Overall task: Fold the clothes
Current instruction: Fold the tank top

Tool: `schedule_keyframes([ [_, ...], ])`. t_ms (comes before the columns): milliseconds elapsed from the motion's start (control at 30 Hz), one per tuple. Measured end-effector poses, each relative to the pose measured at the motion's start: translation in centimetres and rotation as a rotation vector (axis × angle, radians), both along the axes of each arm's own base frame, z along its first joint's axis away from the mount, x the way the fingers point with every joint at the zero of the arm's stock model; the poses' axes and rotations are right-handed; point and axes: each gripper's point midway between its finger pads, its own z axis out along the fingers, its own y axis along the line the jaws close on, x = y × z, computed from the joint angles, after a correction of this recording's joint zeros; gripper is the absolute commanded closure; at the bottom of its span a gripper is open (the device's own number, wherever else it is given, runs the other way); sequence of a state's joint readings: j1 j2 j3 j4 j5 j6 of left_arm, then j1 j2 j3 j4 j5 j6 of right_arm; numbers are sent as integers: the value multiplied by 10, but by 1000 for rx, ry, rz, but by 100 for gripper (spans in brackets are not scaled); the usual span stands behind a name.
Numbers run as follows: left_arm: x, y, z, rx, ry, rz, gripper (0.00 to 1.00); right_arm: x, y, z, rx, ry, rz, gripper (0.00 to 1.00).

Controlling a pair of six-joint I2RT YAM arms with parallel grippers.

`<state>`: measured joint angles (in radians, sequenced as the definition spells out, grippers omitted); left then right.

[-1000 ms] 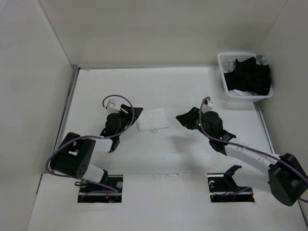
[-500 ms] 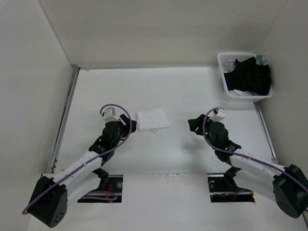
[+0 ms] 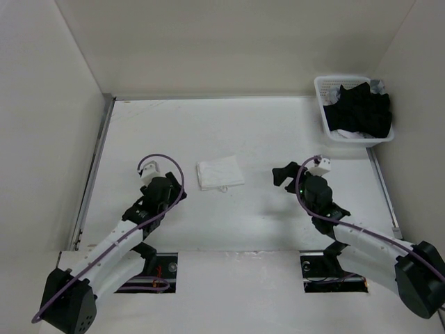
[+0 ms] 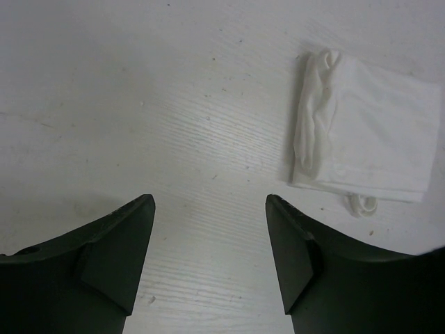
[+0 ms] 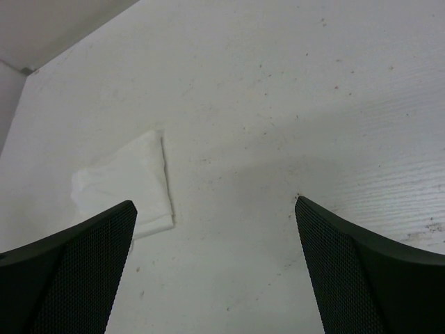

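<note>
We see the white thin-fabric camisole top (image 3: 220,174) lying folded into a small, nearly square packet near the middle of the white table (image 3: 264,132), between the two arms and a little nearer the left one. In the left wrist view, the edge facing that arm shows bunched, rounded layers of cloth. The rest of the top face lies flat and smooth, and one thin strap loop (image 4: 361,204) pokes out from under the near edge. The right wrist view shows the same packet from the other side, with stacked layers visible along its near edge.

The left gripper (image 4: 208,202) hangs over bare tabletop beside the packet, its black jaws spread wide with nothing between them. The right gripper (image 5: 214,203) stands well apart from the garment, its jaws likewise wide and holding nothing.

At the far right corner of the table, a white plastic lattice basket (image 3: 323,104) holds a heap of black garments (image 3: 361,111).
</note>
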<state>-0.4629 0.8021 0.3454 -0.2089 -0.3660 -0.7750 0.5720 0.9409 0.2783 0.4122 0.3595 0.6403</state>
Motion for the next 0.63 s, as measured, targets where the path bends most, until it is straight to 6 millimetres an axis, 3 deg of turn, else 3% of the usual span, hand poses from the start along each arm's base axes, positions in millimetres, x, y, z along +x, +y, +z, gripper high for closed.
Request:
schedule_keyframes([
  [267, 3, 3, 5, -1, 7, 17, 33, 6, -9, -6, 36, 30, -20, 2],
  [300, 4, 3, 7, -3, 3, 16, 33, 6, -10, -9, 39, 44, -18, 15],
  [333, 4, 2, 8, -5, 0, 15, 33, 7, -11, -12, 43, 54, -16, 34],
  [400, 5, 2, 7, -8, 1, 13, 33, 6, -13, -13, 57, 52, -11, 79],
  [433, 5, 2, 6, -7, 5, 13, 33, 5, -15, -14, 67, 49, -12, 85],
  [533, 6, 1, 2, -4, 20, 8, 36, 0, -20, -13, 97, 38, -17, 85],
  [633, 8, -1, 0, -9, 22, 2, 33, 0, -21, -7, 107, 18, -16, 64],
])
